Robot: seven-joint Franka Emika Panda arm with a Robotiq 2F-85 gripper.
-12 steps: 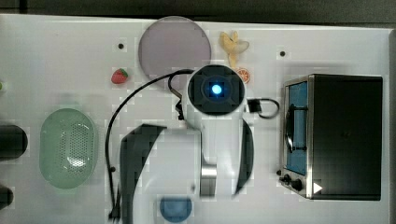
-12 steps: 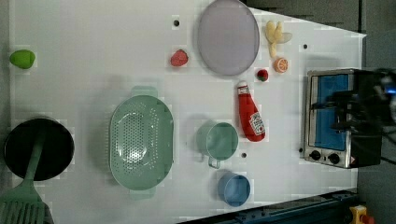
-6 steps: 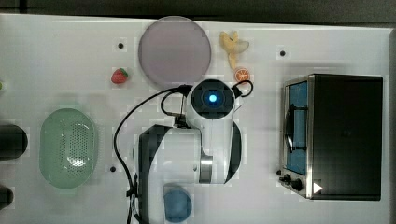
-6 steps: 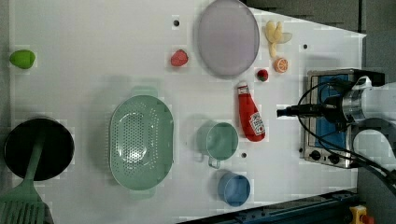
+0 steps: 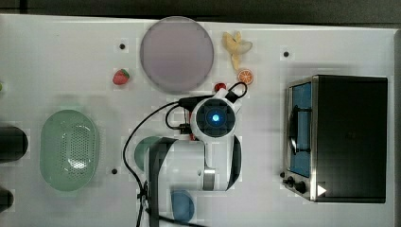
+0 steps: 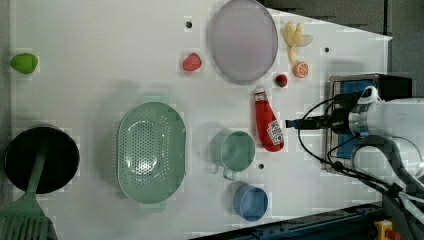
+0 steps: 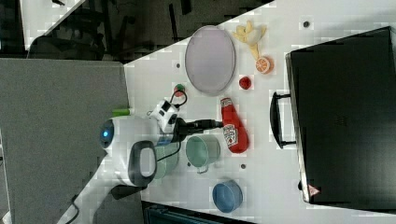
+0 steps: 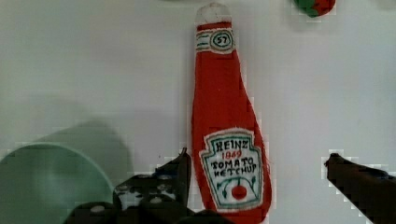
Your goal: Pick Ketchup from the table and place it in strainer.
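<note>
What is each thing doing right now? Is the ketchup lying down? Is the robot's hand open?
Ketchup: lying flat on the table, not held.
Gripper: open, one finger on each side of the bottle's label end.
Strainer: upright, empty.
Green cup: upright, empty, beside the ketchup.
Blue cup: upright, empty.
Plate: flat, empty.
Toaster oven: door shut.

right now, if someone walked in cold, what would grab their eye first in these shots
Probably the red Ketchup bottle lying flat on the white table, with the open gripper poised over its label end, one finger on either side. Next, the mint-green strainer sitting empty toward the left view's left, past the green cup. The black toaster oven fills the top view's right.
</note>
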